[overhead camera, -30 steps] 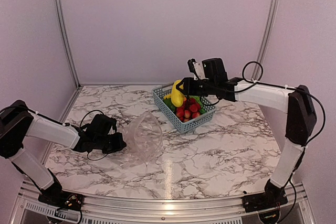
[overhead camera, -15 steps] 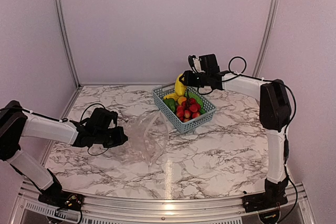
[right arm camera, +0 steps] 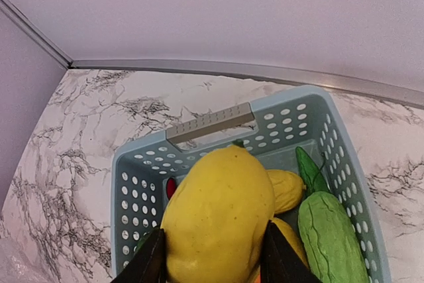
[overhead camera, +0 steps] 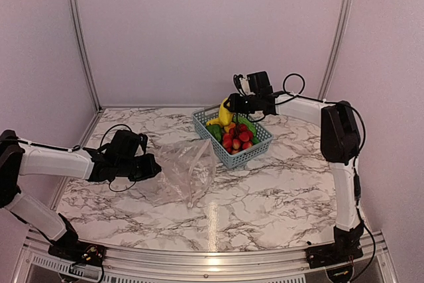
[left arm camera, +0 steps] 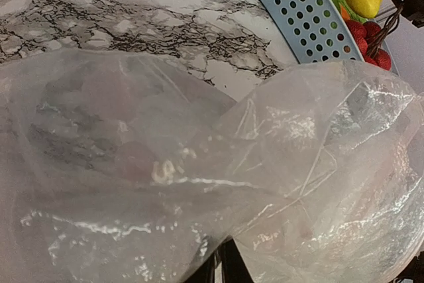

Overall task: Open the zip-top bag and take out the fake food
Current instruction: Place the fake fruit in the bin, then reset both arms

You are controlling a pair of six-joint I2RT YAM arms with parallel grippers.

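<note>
The zip-top bag (overhead camera: 189, 171) lay slack and crumpled on the table (overhead camera: 278, 190), just left of the basket (overhead camera: 255, 147). It looked empty, with no coloured piece showing through its film. The left gripper (overhead camera: 151, 167) was pinched shut on the bag's left edge. Most of the fake food (overhead camera: 237, 136) sat in the basket. One yellow piece (right arm camera: 218, 217) hung over the basket's far side, its long axis roughly upright, clamped across its width by the part-spread jaws of the right gripper (right arm camera: 213, 260). The drop point therefore seemed to lie straight below those jaws, and the right arm was the nearer one.
</note>
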